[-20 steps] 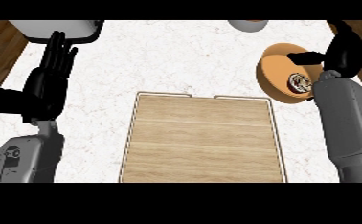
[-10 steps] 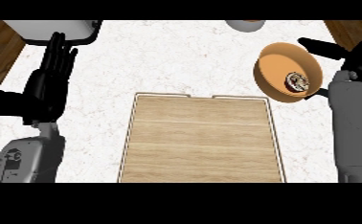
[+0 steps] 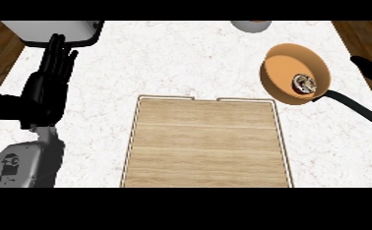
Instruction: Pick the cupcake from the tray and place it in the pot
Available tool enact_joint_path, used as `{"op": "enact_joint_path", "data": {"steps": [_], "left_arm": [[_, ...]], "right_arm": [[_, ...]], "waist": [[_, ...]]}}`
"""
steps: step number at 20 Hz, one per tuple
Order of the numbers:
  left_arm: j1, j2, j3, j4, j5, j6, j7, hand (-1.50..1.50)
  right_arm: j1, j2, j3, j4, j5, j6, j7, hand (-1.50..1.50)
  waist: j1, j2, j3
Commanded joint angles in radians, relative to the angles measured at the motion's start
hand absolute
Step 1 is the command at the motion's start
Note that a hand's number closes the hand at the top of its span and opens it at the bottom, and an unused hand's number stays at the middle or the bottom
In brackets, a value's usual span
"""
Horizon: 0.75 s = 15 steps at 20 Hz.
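Cupcake (image 3: 304, 82) sits inside the orange pot (image 3: 280, 71) on the white surface (image 3: 181, 62), right of the wooden tray (image 3: 207, 143). Left robot hand (image 3: 49, 89) open, fingers straight. Right robot hand (image 3: 362, 66) barely visible; state undeterminable.

The left hand (image 3: 49, 84) is black all over, with long thin fingers. Below it sits a grey wrist part, short and narrow. Under that comes the left arm (image 3: 27, 165), which is light grey and smooth, with a rounded shell. It has a small dark round mark near its left edge. At the far right edge, only a small black bit of the right hand (image 3: 362, 66) shows.
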Motion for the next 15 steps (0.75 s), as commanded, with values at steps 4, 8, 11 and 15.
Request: {"op": "enact_joint_path", "data": {"steps": [4, 8, 11, 15], "left_arm": [[-0.048, -0.004, 0.010, 0.068, 0.004, -0.007, -0.018, 0.00], [-0.056, 0.025, 0.026, 0.059, 0.014, -0.029, 0.005, 0.00], [0.031, 0.013, 0.022, -0.032, 0.022, -0.036, -0.002, 0.00], [-0.023, -0.011, 0.016, 0.084, -0.003, -0.022, -0.064, 0.00]], "right_arm": [[0.211, -0.025, -0.064, -0.214, -0.139, 0.058, -0.012, -1.50], [0.284, -0.059, -0.168, -0.138, -0.291, 0.093, -0.176, -1.50], [0.358, -0.043, -0.177, -0.217, -0.319, 0.113, -0.166, -1.50], [0.428, -0.077, -0.251, -0.162, -0.424, 0.195, -0.260, -1.50]], "waist": [[-0.002, 0.002, 0.000], [0.002, 0.002, 0.000], [0.007, 0.001, 0.000], [0.002, 0.003, 0.000]]}}
